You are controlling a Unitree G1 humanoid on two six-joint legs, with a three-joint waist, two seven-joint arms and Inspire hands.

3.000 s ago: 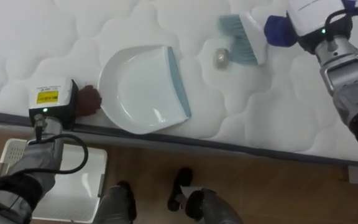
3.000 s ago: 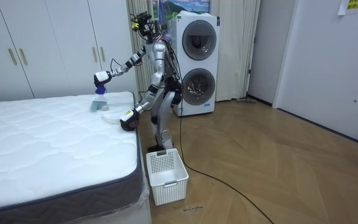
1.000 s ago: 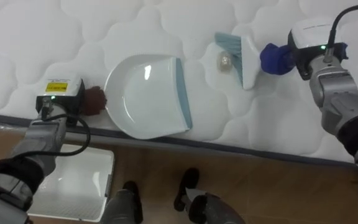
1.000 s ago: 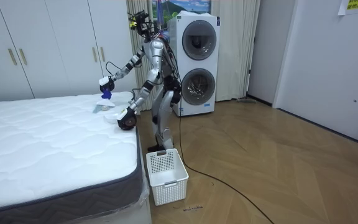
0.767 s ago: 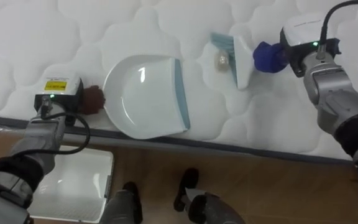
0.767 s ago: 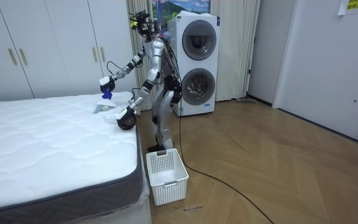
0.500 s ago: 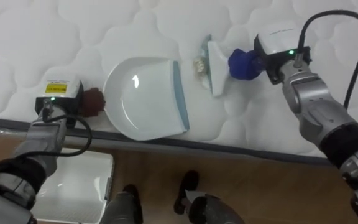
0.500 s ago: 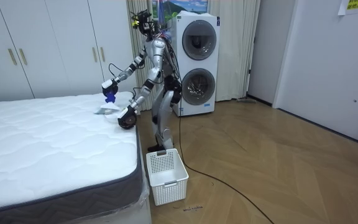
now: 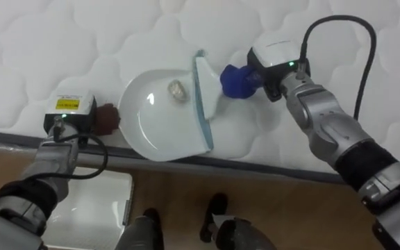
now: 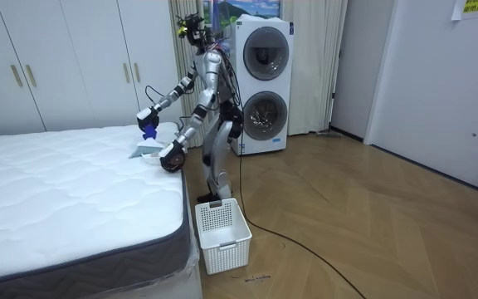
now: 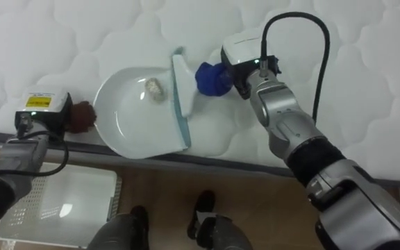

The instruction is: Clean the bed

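A crumpled scrap is lying in the white dustpan at the mattress edge. The right hand is gripping the brush against its lip, and the left hand is clutching the pan's rear.

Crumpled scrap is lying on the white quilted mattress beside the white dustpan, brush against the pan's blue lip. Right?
Not quite. The small crumpled scrap lies inside the white plastic dustpan, not on the white quilted mattress; the left eye view shows it. The white brush with light blue bristles is against the pan's blue lip, as stated.
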